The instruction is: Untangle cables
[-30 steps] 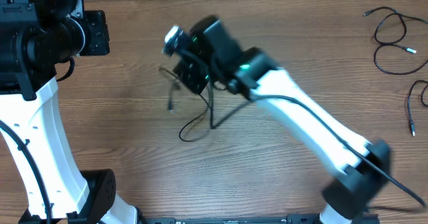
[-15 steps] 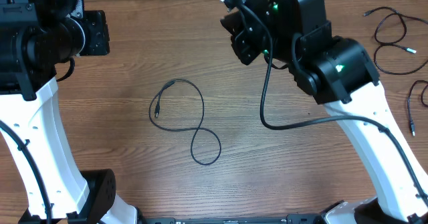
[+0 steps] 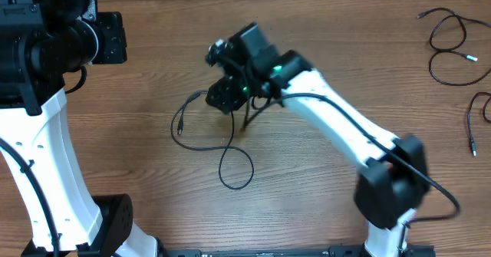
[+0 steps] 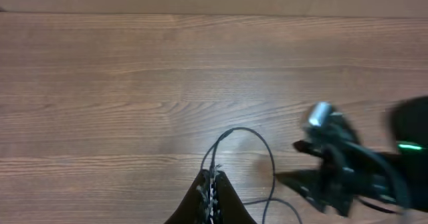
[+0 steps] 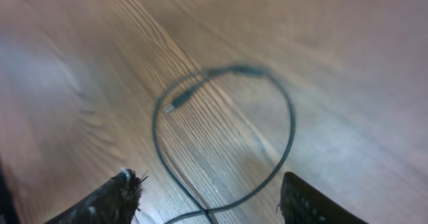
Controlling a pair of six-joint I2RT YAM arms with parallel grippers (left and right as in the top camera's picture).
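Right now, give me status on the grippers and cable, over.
Left gripper shut, empty. Right gripper open over looped cable. More cables far right, apart.

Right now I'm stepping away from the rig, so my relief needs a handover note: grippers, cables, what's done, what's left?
Grippers: left gripper shut, nothing seen in it; right gripper open over the centre cable, holding nothing.
Cables: centre cable lies alone in a loose figure-eight; a looped cable and a short cable lie apart at the far right.
Done: cables lie separated.
Left: probably the centre cable's crossing.
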